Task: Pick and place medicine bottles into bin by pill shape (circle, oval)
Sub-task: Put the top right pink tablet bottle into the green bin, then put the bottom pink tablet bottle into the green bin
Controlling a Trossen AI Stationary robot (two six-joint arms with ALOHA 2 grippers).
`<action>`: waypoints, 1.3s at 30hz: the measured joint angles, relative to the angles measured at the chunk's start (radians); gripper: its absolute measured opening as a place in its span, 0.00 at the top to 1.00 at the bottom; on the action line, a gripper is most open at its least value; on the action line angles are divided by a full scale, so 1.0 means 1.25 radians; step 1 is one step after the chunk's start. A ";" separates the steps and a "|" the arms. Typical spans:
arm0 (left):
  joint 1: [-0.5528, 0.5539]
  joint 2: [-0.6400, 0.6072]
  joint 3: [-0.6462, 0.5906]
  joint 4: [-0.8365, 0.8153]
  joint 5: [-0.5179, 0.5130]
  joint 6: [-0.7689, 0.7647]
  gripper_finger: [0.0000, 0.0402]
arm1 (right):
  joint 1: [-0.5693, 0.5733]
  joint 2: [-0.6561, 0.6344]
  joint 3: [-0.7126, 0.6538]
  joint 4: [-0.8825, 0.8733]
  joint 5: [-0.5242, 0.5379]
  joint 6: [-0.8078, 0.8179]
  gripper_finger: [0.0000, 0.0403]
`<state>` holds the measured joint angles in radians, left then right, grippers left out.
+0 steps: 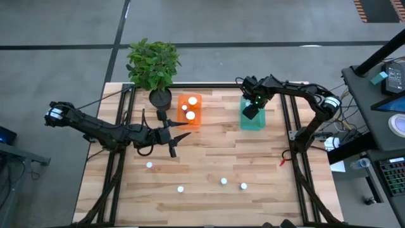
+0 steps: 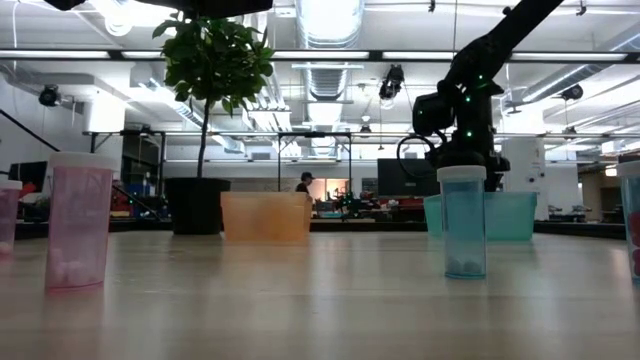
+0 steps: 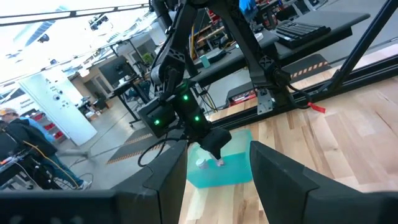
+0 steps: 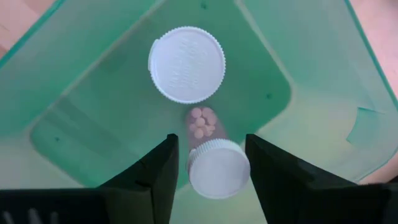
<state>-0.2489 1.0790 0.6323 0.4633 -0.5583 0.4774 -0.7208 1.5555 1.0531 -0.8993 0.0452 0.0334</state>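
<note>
The right gripper (image 4: 208, 163) hangs directly over the teal tub (image 1: 253, 117) at the far right of the tabletop (image 1: 209, 158), its jaws apart with a small bottle (image 4: 214, 158) lying between them on its side, cap toward the camera and pale round pills showing through the body. From the wrist view I can't be sure whether the fingers touch it or it already rests on the tub floor. A larger bottle (image 4: 186, 64) stands upright just beside it. The thing to do well here, I'd say, is to lift straight up without nudging either bottle or the tub wall. The orange tub (image 1: 190, 109) holds three bottles by the potted plant (image 1: 154, 66) (not part of the job). Four more bottles (image 1: 180, 189) wait on the near boards. The left gripper (image 1: 172, 136) hovers mid-tabletop, jaws apart and empty.
</note>
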 joint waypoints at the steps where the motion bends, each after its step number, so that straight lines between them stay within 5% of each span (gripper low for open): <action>1: 0.000 0.000 0.000 0.000 0.000 0.000 0.61 | 0.000 0.000 0.000 -0.001 0.000 0.000 0.55; 14: 0.000 0.000 0.000 0.000 0.000 0.000 0.61 | 0.000 -0.024 0.096 -0.082 0.007 0.018 0.48; 24: 0.000 0.000 0.000 0.000 0.000 0.000 0.61 | 0.043 -0.178 0.101 -0.091 0.008 0.091 0.48; 32: 0.000 0.000 0.000 0.000 0.000 0.001 0.61 | 0.194 -0.371 -0.003 0.055 0.018 0.166 0.48; 39: 0.000 0.000 0.000 0.001 0.000 0.001 0.61 | 0.387 -0.511 -0.127 0.243 0.143 0.184 0.48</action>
<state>-0.2489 1.0794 0.6323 0.4641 -0.5583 0.4780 -0.2365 0.9162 0.8940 -0.5959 0.2237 0.2634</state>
